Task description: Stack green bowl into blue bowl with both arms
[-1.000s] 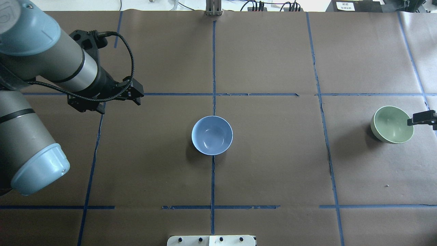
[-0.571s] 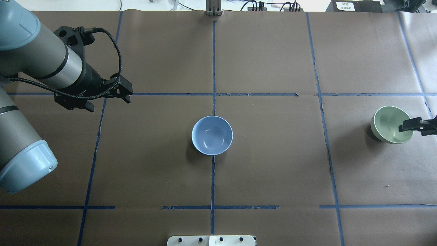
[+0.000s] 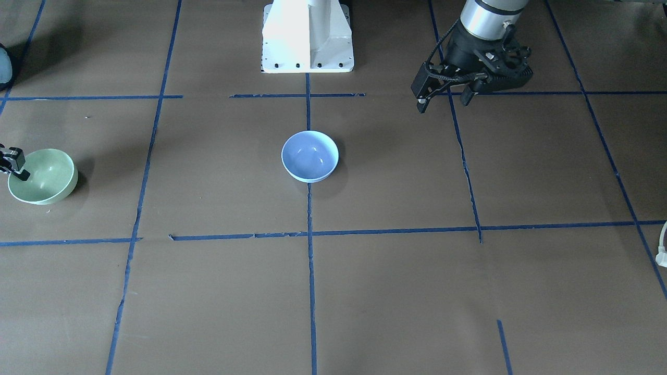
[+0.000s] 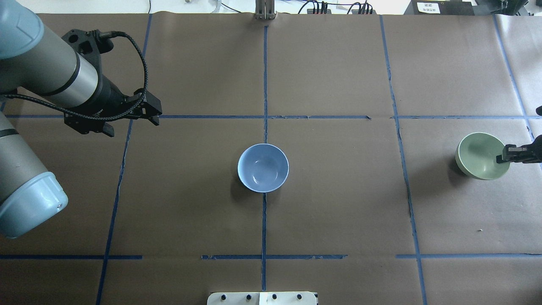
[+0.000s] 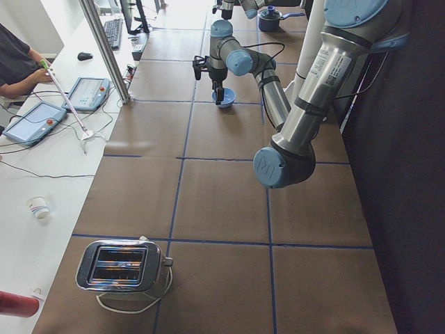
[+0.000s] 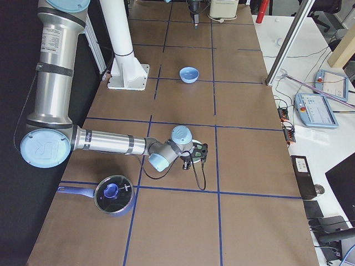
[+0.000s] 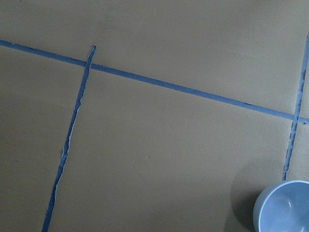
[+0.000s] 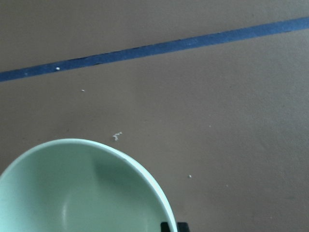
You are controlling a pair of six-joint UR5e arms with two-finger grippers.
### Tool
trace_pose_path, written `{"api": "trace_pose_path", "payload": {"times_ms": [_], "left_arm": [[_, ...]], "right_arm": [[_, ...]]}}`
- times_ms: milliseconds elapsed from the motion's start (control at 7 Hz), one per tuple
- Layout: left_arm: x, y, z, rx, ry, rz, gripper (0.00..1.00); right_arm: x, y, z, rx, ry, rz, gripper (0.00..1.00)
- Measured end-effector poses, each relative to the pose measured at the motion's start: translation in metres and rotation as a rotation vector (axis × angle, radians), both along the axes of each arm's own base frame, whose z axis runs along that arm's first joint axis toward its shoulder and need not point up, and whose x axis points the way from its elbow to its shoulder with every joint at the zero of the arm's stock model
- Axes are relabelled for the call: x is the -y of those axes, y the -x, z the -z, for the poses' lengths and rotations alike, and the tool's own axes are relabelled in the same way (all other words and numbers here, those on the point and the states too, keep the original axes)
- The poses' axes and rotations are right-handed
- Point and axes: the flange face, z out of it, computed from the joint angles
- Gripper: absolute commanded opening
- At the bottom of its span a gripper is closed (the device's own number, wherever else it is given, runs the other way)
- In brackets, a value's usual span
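Note:
The blue bowl (image 4: 263, 167) stands upright at the table's middle (image 3: 310, 155) and shows at the lower right of the left wrist view (image 7: 285, 208). The green bowl (image 4: 482, 156) sits at the far right, slightly tilted (image 3: 41, 176). My right gripper (image 4: 506, 154) is shut on its outer rim; the right wrist view shows the rim (image 8: 120, 164) with one fingertip (image 8: 169, 226) just outside it. My left gripper (image 4: 133, 127) is open and empty above the table, well left of the blue bowl (image 3: 442, 101).
The white pedestal base (image 3: 307, 36) stands at the robot's edge of the table. A toaster (image 5: 122, 266) sits at the left end. A lidded pot (image 6: 113, 194) sits at the right end, near my right arm. Blue tape lines cross the brown paper.
My left arm has drawn back to the left, away from the blue bowl. My right gripper has moved onto the green bowl's rim, and the bowl has shifted slightly left.

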Motion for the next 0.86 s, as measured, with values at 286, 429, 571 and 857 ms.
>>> {"api": "trace_pose_path", "payload": {"times_ms": [286, 429, 571, 857], "left_arm": [[0.004, 0.016, -0.040, 0.071, -0.041, -0.065, 1.00], [0.011, 0.038, -0.072, 0.128, -0.094, -0.126, 1.00], [0.018, 0.065, -0.103, 0.181, -0.153, -0.195, 1.00], [0.033, 0.111, -0.157, 0.253, -0.215, -0.297, 1.00]], "right_arm": [[0.023, -0.016, 0.071, 0.133, -0.052, 0.001, 0.00], [0.045, 0.002, 0.119, 0.185, -0.083, 0.008, 0.00], [0.069, 0.038, 0.175, 0.248, -0.095, 0.016, 0.00], [0.091, 0.129, 0.288, 0.362, -0.076, -0.003, 0.00]]}}
